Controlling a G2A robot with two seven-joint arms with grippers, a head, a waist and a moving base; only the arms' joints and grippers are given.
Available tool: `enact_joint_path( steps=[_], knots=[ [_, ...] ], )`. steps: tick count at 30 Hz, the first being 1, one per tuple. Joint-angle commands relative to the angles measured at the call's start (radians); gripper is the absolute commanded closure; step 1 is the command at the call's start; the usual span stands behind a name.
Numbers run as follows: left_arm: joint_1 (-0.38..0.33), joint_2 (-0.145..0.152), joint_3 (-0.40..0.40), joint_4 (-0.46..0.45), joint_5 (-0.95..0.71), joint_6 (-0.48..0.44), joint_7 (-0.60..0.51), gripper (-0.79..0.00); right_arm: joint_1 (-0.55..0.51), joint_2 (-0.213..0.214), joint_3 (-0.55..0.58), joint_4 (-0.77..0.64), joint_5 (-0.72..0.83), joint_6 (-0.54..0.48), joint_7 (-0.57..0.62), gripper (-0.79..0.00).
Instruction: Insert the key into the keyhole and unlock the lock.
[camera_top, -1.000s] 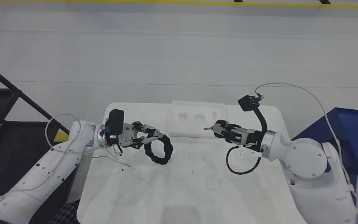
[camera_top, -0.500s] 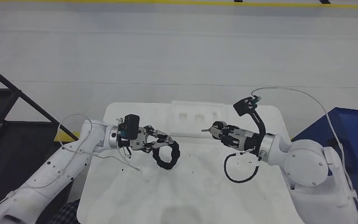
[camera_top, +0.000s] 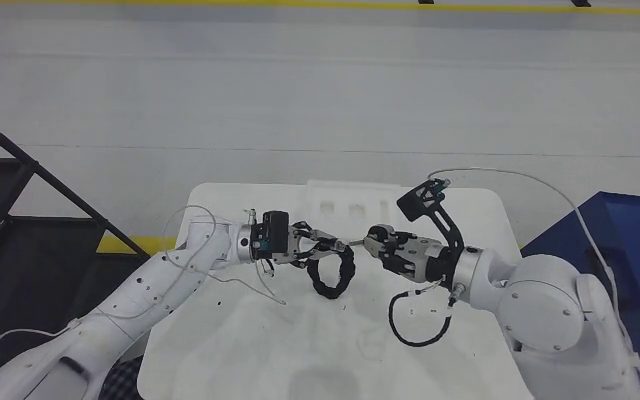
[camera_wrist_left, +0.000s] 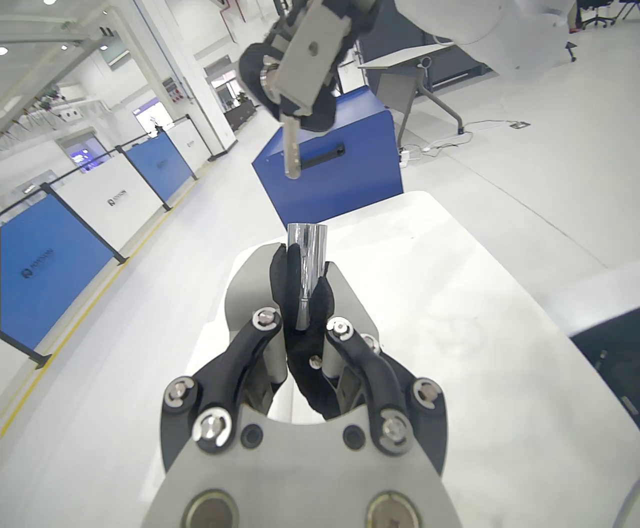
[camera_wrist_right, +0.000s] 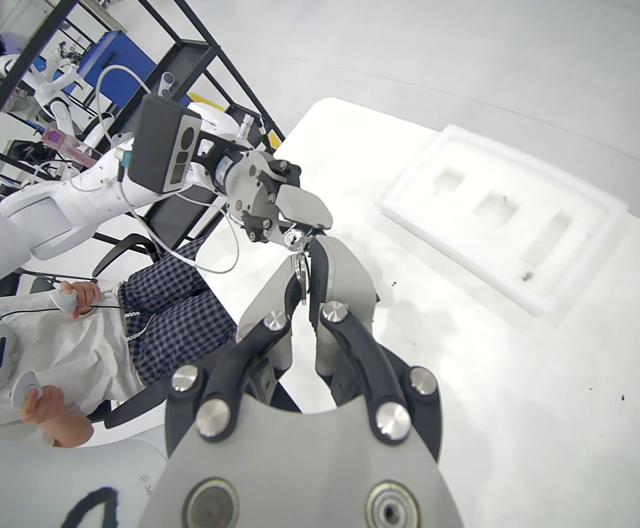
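Top view: left gripper (camera_top: 320, 243) is clenching the cable lock (camera_top: 333, 277) above the white table (camera_top: 240, 345), with the lock's black loop hanging below the fingers. Facing it, the right gripper (camera_top: 372, 243) is pinching the key (camera_top: 353, 243), whose blade is pointing at the lock. A white foam tray (camera_top: 350, 200) is lying at the table's far edge.

Left wrist view: the fingers are squeezing the chrome lock cylinder (camera_wrist_left: 307, 247). The key (camera_wrist_left: 290, 150) is hovering near its end, apart from it.

Right wrist view: the right gripper (camera_wrist_right: 305, 265) is grasping the key (camera_wrist_right: 301, 270), with the keyhole face (camera_wrist_right: 293, 241) sitting just beyond.
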Motion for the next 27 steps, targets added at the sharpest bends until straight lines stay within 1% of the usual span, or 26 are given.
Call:
enact_joint_path(
  steps=[1,6,9,16,20,27],
  knots=[
    [-0.012,-0.014,0.013,0.022,0.003,0.007,0.006,0.0,0.013,0.001,-0.016,-0.01,-0.027,0.009,0.01,0.0],
    [-0.024,-0.042,0.039,0.045,0.017,0.018,0.03,0.0,0.037,0.004,-0.055,-0.029,-0.114,0.037,0.038,0.0],
    [-0.016,-0.052,0.037,0.061,0.016,0.06,0.052,0.0,0.044,0.004,-0.075,-0.033,-0.155,0.072,0.053,0.0],
    [-0.008,-0.063,0.026,0.08,0.02,0.056,0.061,0.0,0.065,0.001,-0.116,-0.02,-0.181,0.116,0.052,0.0],
    [0.004,-0.066,0.015,0.069,0.041,0.092,0.056,0.0,0.07,-0.002,-0.122,-0.006,-0.162,0.161,0.042,0.0],
    [0.023,-0.069,-0.007,0.051,0.063,0.109,0.033,0.0,0.081,-0.004,-0.14,0.008,-0.166,0.18,0.041,0.0]
  ],
)
